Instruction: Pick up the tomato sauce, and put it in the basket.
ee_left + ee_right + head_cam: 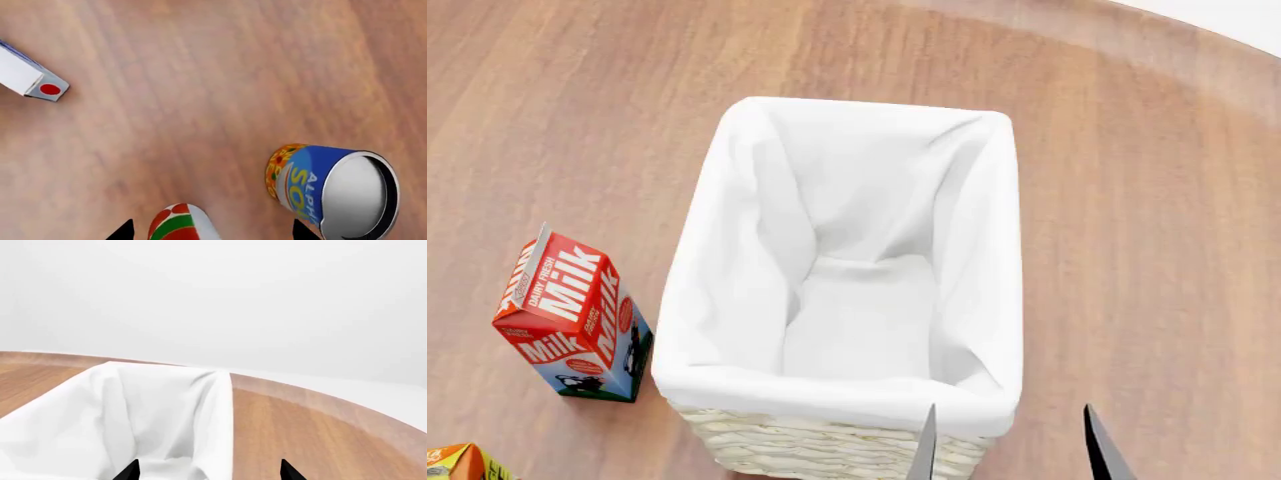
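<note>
Between the wide-open left gripper's fingertips, the tomato sauce, ungrasped.

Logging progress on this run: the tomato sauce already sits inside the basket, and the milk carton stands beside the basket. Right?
Not quite. The basket is empty in the head view; only its white lining shows. The tomato sauce is on the wooden table, next to the blue can, as the left wrist view shows. The milk carton does stand beside the basket.
</note>
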